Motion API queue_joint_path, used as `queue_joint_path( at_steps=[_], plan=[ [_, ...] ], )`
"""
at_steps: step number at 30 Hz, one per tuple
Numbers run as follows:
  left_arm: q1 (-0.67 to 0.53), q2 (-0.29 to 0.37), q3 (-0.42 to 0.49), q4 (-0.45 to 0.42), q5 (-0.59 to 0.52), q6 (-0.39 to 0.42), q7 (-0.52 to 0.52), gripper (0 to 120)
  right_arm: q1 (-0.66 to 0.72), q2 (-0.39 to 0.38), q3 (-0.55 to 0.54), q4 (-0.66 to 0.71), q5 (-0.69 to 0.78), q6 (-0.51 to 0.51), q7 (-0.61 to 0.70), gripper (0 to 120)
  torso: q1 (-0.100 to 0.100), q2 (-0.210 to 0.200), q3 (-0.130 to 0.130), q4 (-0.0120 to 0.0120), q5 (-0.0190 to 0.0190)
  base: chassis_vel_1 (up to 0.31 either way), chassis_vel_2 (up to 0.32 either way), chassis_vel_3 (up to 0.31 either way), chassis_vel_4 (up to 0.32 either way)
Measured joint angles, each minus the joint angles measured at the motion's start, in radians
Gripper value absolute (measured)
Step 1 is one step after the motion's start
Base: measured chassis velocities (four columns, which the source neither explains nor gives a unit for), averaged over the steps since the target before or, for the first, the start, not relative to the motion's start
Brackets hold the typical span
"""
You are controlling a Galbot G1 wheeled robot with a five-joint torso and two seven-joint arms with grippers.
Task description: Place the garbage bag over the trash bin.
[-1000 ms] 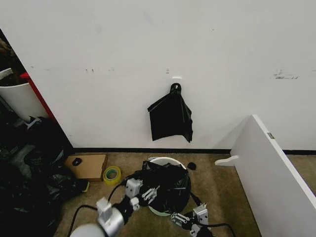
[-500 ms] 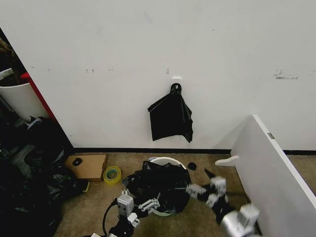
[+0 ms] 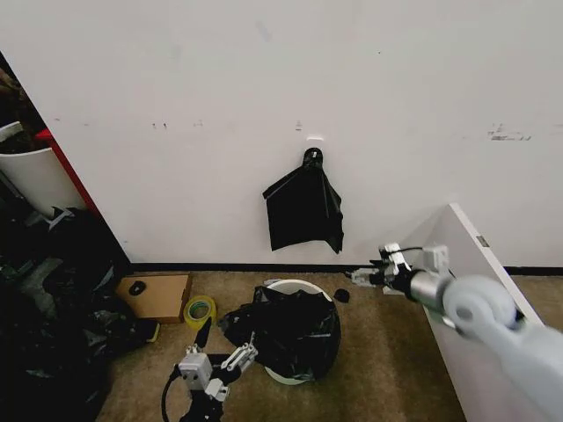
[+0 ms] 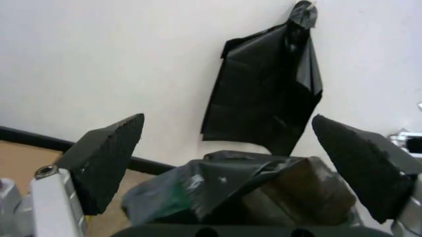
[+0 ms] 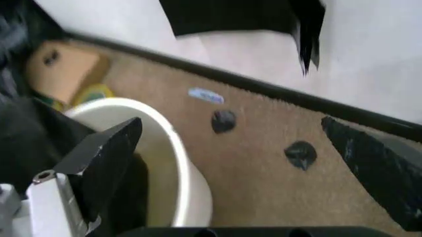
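1. Spreading wide and holding nothing: black fingertips (image 4: 108, 158) of left gripper (image 3: 222, 359), well above the carpet, pointing at the crinkled glossy black garbage bag (image 3: 286, 327).
2. Gaping wide and empty: right gripper (image 3: 367, 277), arm reaching across near the wall.
3. Draping the round cream-white trash bin (image 3: 296, 287), hiding most of it.

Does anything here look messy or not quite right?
Yes: the garbage bag sits crooked on the trash bin, bunched toward the robot's side, leaving the far white rim bare. Both grippers, left and right, are open and off it.
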Motion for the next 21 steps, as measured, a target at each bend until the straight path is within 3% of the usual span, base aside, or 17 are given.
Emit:
queue_joint_path(
  at_steps=[3,6,11,17,21],
  plan=[
    [0.017,-0.001,-0.013,0.000,0.004,-0.005,0.003,100,0.127,0.021,-0.134,-0.082,-0.045,-0.011,-0.048,100,0.000,0.000,0.000,0.0002,-0.0005,0.000,0.000,0.000,0.000],
    [0.018,0.000,-0.013,0.000,0.005,-0.006,0.003,100,0.141,0.024,-0.153,-0.091,-0.052,-0.015,-0.052,100,0.000,0.000,0.000,0.0003,-0.0004,0.000,0.000,0.000,0.000],
    [0.024,-0.005,-0.013,0.011,0.014,-0.013,0.005,100,0.276,0.071,-0.351,-0.187,-0.101,-0.020,-0.105,100,0.000,0.000,0.000,0.0001,0.0005,0.000,0.000,0.000,0.000],
    [0.018,-0.008,-0.009,0.027,0.015,-0.022,0.006,100,0.362,0.097,-0.474,-0.263,-0.130,-0.016,-0.145,100,0.000,0.000,0.000,-0.0002,0.0001,0.000,0.000,0.000,0.000],
    [0.009,-0.012,-0.002,0.033,0.017,-0.023,0.007,100,0.382,0.125,-0.493,-0.292,-0.143,-0.015,-0.168,100,0.000,0.000,0.000,0.0003,0.0003,0.000,0.000,0.000,0.000]
  ],
)
